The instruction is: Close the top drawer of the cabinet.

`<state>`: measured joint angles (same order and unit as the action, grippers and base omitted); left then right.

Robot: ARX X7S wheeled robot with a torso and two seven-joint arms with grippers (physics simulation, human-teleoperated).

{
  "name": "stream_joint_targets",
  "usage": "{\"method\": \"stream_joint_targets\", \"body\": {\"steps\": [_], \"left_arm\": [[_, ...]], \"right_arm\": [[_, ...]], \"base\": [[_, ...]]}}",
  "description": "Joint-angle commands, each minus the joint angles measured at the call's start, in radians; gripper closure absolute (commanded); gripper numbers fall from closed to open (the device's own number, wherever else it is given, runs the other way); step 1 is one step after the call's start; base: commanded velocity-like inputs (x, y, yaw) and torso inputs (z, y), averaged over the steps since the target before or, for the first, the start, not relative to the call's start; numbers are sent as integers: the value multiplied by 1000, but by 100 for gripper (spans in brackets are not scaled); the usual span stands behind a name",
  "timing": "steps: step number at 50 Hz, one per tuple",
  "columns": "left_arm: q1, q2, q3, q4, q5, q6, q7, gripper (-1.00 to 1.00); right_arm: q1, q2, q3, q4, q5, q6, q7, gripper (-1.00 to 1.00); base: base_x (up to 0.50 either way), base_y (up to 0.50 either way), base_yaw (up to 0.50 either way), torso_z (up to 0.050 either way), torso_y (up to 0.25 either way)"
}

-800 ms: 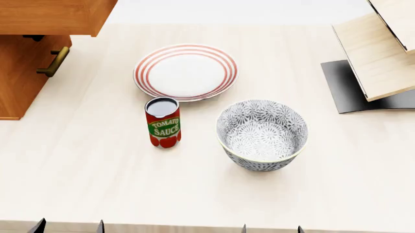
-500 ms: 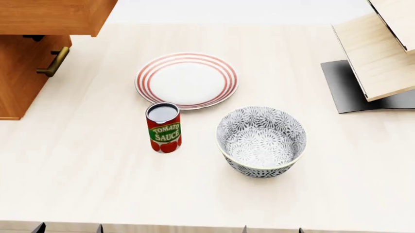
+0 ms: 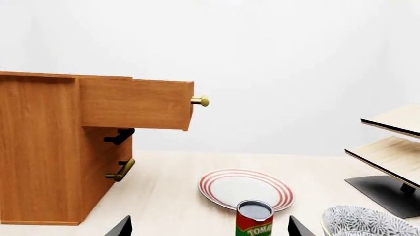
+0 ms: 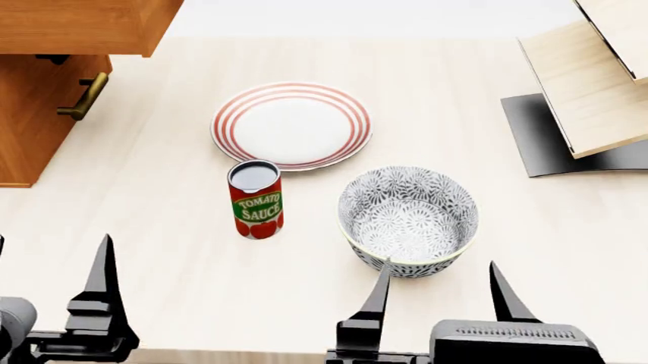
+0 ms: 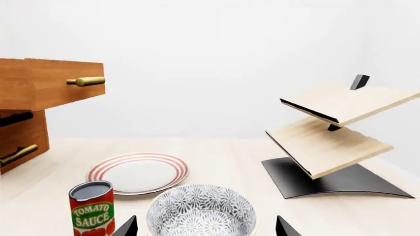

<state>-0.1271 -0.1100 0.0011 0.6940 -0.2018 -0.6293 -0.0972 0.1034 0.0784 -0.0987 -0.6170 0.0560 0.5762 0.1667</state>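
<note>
Clearly, the top drawer [image 3: 135,103] is pulled out of the cabinet [image 3: 39,147] and stands far over the table [image 4: 152,250]. Its long axis runs level, away from the cabinet body, and its front panel with one brass handle [image 3: 200,101] points toward the slanted rack [image 5: 335,132] on the other side of the table. In the head view only a corner of the drawer shows at the upper left, above the lower drawer front with its own brass handle [image 4: 85,96].

I count one cabinet and one open drawer. Under the open drawer there are two more handles on the cabinet front, one dark [image 3: 119,136] and one brass.

Out on the table I count one plate with red rings [image 4: 291,125], one tomato sauce can [image 4: 255,199] standing upright just in front of the plate, and one patterned bowl [image 4: 408,220] near the can, apart from it. The rack has two pale boards on one dark base.

Both tools are low at the near edge of the table, well apart from the cabinet. The left tool [image 4: 45,262] is spread and holds nothing. The right tool [image 4: 441,292] is also spread and empty, with one finger [image 4: 377,296] just before the bowl.
</note>
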Motion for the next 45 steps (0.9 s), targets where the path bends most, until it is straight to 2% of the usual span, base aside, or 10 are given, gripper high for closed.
{"method": "stream_joint_targets", "body": {"steps": [1, 5, 7, 12, 45], "left_arm": [[-117, -24, -29, 196, -63, -218, -35, -100], [-105, -29, 4, 147, -35, -160, -38, -100], [-95, -30, 10, 133, -32, -143, -38, -100], [-79, -36, 12, 130, -31, -129, -42, -100], [-59, -62, 61, 86, -7, -62, -80, -100]], "right_arm": [[112, 16, -22, -233, 2, 253, 45, -100], [92, 24, -22, -191, 10, 173, 41, -100], [78, 44, -12, -193, 80, 170, -28, -100], [59, 49, -42, -151, 33, 100, 5, -100], [45, 75, -76, -106, 49, 46, 29, -100]], "base": [[0, 0, 0, 0, 0], [0, 0, 0, 0, 0], [250, 0, 0, 0, 0], [500, 0, 0, 0, 0], [500, 0, 0, 0, 0]]}}
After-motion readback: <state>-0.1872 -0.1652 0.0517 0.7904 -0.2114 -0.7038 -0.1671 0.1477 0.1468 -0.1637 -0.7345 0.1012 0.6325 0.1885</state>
